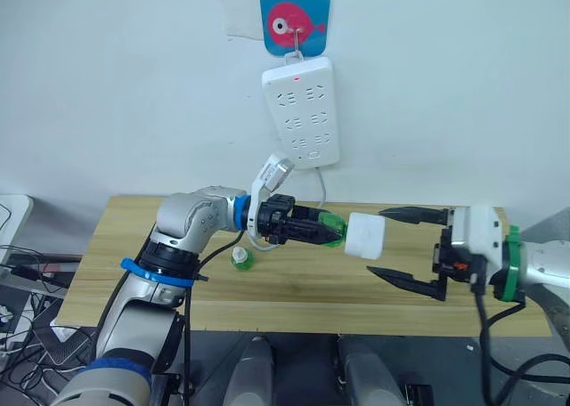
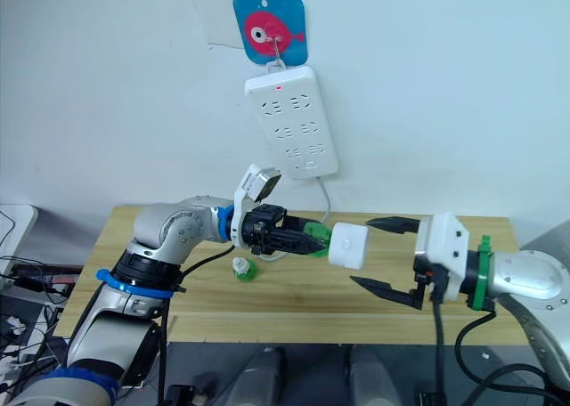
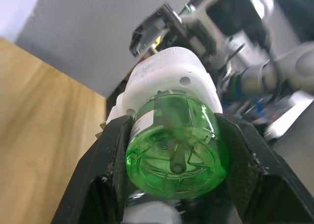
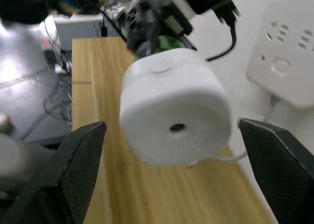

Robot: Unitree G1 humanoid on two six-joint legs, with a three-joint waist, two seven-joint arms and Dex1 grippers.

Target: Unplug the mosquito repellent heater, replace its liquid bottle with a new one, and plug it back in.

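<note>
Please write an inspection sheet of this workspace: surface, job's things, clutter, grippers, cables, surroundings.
Surface: wooden table, pushed against a white wall.
Job's things: mosquito repellent heater unplugged, held above the table with a green liquid bottle attached; a second green bottle lies on the table.
Clutter: none on the table; tangled cables and equipment beside its left end.
Grippers: left gripper shut on the green liquid bottle; right gripper open, its fingers either side of the heater, not touching.
Cables: white cord hangs from the power strip; black cable under the right wrist.
Surroundings: white power strip hangs from a fish-pattern hook; its sockets are free.
</note>
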